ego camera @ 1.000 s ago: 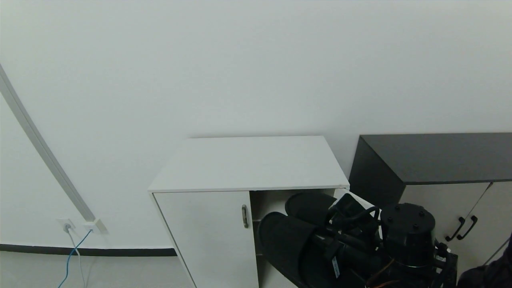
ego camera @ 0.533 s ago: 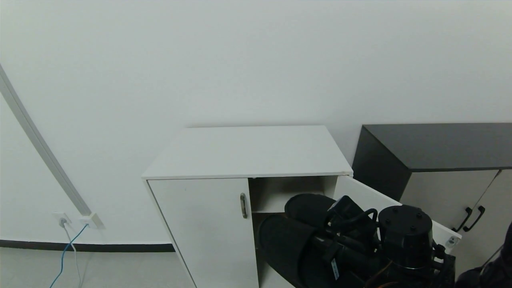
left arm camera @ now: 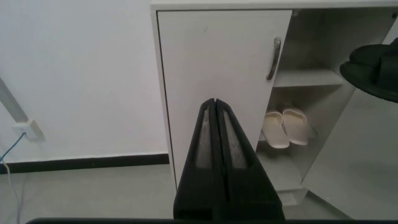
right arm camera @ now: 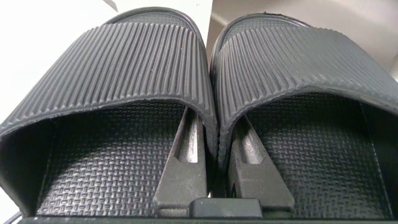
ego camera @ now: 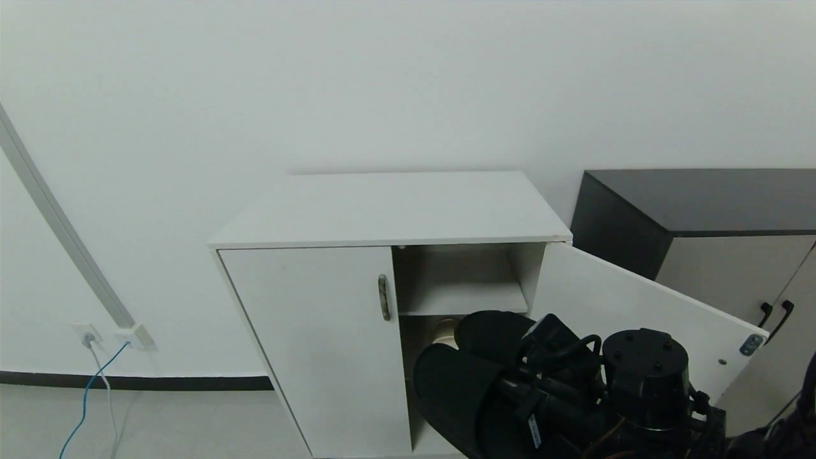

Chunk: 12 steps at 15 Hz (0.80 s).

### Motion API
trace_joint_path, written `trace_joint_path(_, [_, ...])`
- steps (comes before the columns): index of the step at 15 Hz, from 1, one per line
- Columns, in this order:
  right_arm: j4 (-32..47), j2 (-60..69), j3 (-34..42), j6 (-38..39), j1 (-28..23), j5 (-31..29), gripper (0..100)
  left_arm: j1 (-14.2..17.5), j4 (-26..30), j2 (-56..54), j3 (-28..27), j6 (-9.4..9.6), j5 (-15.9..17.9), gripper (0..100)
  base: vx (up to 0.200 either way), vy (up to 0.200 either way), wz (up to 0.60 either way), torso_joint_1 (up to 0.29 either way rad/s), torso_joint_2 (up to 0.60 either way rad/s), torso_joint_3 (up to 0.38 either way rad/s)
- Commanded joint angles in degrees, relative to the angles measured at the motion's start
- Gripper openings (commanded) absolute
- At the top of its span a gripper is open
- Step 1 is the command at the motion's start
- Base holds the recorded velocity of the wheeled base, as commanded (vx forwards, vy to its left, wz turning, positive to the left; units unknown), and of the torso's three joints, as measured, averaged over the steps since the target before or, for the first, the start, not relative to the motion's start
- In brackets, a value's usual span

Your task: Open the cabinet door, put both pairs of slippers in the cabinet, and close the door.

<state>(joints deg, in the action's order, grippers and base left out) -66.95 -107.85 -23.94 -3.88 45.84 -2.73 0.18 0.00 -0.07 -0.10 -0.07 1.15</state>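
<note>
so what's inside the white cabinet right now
A cream pair of slippers sits low inside the white cabinet. The half behind the closed left door is hidden, and the black slippers cover part of the opening.

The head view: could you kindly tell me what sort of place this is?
Probably an indoor entryway or office room: a white cabinet holding pale slippers, black slippers at its open door, and a dark-topped cabinet beside it.
</note>
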Motion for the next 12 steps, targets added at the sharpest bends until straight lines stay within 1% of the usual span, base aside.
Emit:
trace_joint_path(1, [-0.02, 0.01, 0.04, 0.01, 0.04, 0.01, 0, -0.01, 0.0, 0.07, 0.01, -0.01, 0.0, 0, 0.0, 0.0, 0.0, -0.193, 0.51, 0.32])
trace_joint_path(7, [-0.2, -0.87, 0.04, 0.01, 0.04, 0.01, 0, -0.01, 0.0, 0.07, 0.01, -0.01, 0.0, 0, 0.0, 0.0, 0.0, -0.168, 0.49, 0.325])
trace_joint_path(12, [-3.01, -2.01, 0.91, -0.78, 0.75, -0.17, 0, -0.01, 0.0, 0.07, 0.01, -0.01, 0.0, 0, 0.0, 0.0, 0.0, -0.121, 0.47, 0.343])
